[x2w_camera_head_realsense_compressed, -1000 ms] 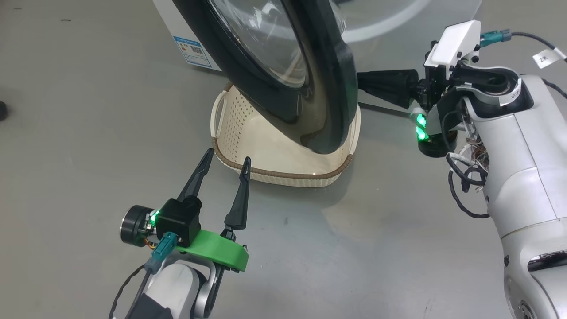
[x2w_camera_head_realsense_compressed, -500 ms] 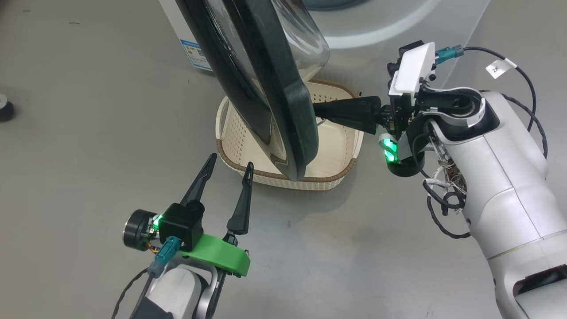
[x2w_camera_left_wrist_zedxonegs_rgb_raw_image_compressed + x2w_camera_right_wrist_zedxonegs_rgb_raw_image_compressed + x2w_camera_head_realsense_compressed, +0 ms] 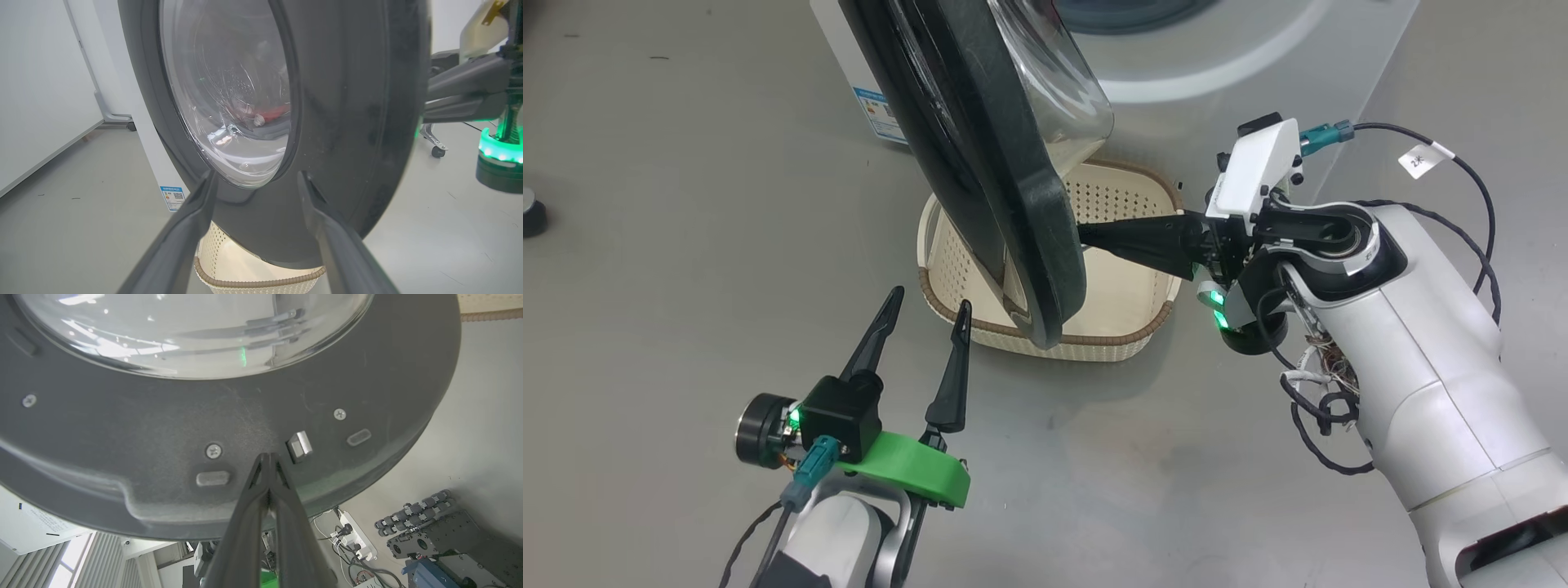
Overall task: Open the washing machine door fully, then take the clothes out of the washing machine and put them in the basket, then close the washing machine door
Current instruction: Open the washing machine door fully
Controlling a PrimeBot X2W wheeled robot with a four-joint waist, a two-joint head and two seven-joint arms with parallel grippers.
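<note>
- Against the inner face of the washing machine door (image 3: 980, 163), the right gripper (image 3: 267, 457) has its two fingers pressed together on nothing. The tips seem to touch the dark plastic just beside the door's metal latch tongue (image 3: 299, 444).
- On the door's outer side, the left gripper (image 3: 931, 300) hovers empty with its fingers spread wide, near the door's lower rim but apart from it.
- The door stands partly open, hinged to the washing machine (image 3: 1258, 73) behind it, so the step in hand is probably pushing it fully open.
- Directly beneath the door's lower rim sits the basket (image 3: 1062, 339), which looks empty.
- Behind the door's glass, the clothes (image 3: 273, 112) show as a red patch low in the drum, so unloading has not begun.
- Slip risk: closed fingertips have no hold on smooth plastic. If the push drifts toward the door's edge, they could slide off and the door could swing back.
- Snag risk: the latch tongue sits right beside the tips and could catch a finger.
- Collision risk: the door opens toward the left gripper, and its rim may hit those spread fingers unless that arm is drawn clear.
- Clearance risk: whether the door's rim clears the basket cannot be told, so it might scrape or shove it.
</note>
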